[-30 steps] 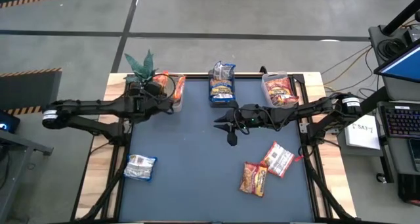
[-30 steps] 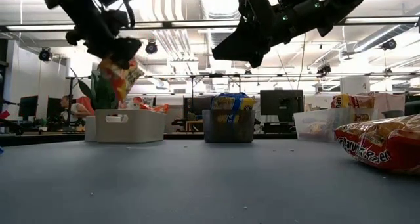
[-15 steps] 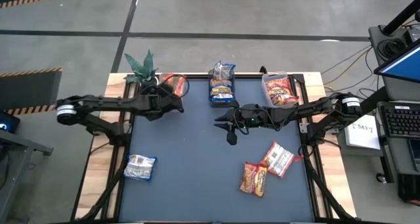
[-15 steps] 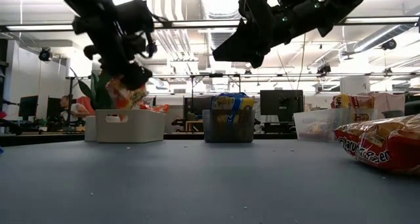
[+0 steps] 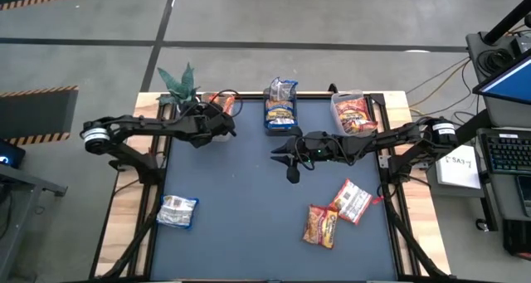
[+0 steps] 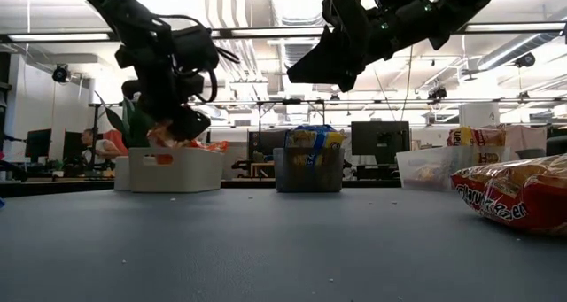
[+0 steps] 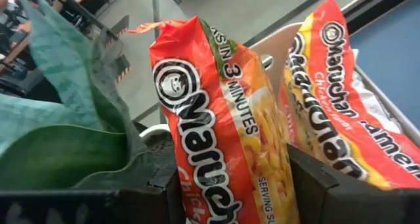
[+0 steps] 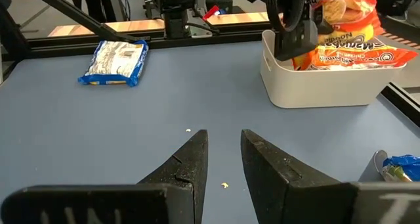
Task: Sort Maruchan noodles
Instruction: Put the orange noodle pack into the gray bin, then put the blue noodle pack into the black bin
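Left gripper (image 6: pixel 173 125), clamped on an orange Maruchan chicken packet (image 7: pixel 223 138), hangs over the white bin (image 6: pixel 168 169) holding 1 matching packet (image 7: pixel 335 112), evidently to sort it by flavor, while the right gripper (image 8: pixel 223 161) waits mid-table, fingers slightly apart.

The orange packet (image 7: pixel 223 132) beside the green plant (image 7: pixel 59 125) reads "Maruchan" and "IN 3 MINUTES", "SERVING". The packet (image 7: pixel 335 99) behind it, farther from the plant, also reads "Maruchan".

Count: three bins along far edge (image 5: pixel 217 121) (image 5: pixel 280 117) (image 5: pixel 353 113). Loose noodle packets on mat: three, one silvery-blue (image 5: pixel 177 211), two red-orange (image 5: pixel 321 226) (image 5: pixel 353 201). Arms: two.
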`<state>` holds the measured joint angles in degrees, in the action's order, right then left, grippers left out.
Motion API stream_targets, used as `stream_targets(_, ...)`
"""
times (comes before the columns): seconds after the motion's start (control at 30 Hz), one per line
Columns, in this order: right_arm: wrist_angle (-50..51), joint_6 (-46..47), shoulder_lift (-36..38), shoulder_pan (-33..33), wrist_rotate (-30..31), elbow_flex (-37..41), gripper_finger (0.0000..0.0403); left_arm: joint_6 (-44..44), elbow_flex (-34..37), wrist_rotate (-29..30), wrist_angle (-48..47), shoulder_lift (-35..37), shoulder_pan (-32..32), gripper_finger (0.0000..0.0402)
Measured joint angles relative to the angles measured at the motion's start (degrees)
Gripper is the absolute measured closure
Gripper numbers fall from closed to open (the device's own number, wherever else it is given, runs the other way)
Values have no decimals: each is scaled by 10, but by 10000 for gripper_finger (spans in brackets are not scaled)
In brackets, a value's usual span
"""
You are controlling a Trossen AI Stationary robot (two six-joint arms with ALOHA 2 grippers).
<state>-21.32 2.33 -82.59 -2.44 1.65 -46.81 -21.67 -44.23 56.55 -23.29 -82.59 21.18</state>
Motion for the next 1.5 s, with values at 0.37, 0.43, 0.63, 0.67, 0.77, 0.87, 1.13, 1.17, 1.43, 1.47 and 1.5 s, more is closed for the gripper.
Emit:
stream_targets(0.37, 0, 0, 0, 0, 0, 0, 321, 4, 0, -6, 18, -15, 3, 206)
stream_targets(0.43, 0, 0, 0, 0, 0, 0, 321, 2, 0, -5, 25, -13, 3, 195)
stream_targets(0.63, 0, 0, 0, 0, 0, 0, 321, 7, -6, -5, 38, -10, 3, 175)
stream_targets(0.67, 0, 0, 0, 0, 0, 0, 321, 12, -9, -5, 38, -10, 3, 174)
stream_targets(0.77, 0, 0, 0, 0, 0, 0, 321, 25, -23, -6, 37, -9, 2, 173)
stream_targets(0.87, 0, 2, 0, 0, 0, 0, 321, 32, -44, -6, 23, -6, -14, 173)
stream_targets(1.13, 31, 28, 0, 0, -1, 0, 321, 33, -75, -25, -13, 14, -118, 173)
stream_targets(1.17, 40, 35, 0, 0, -1, 0, 321, 35, -75, -43, -14, 20, -136, 173)
stream_targets(1.43, 200, 93, 0, 6, -9, -37, 321, 85, -75, -239, -17, 49, -289, 173)
stream_targets(1.47, 226, 101, 0, 8, -17, -45, 321, 89, -75, -246, -17, 49, -307, 173)
stream_targets(1.5, 254, 108, 0, 11, -28, -54, 321, 90, -75, -247, -17, 49, -326, 173)
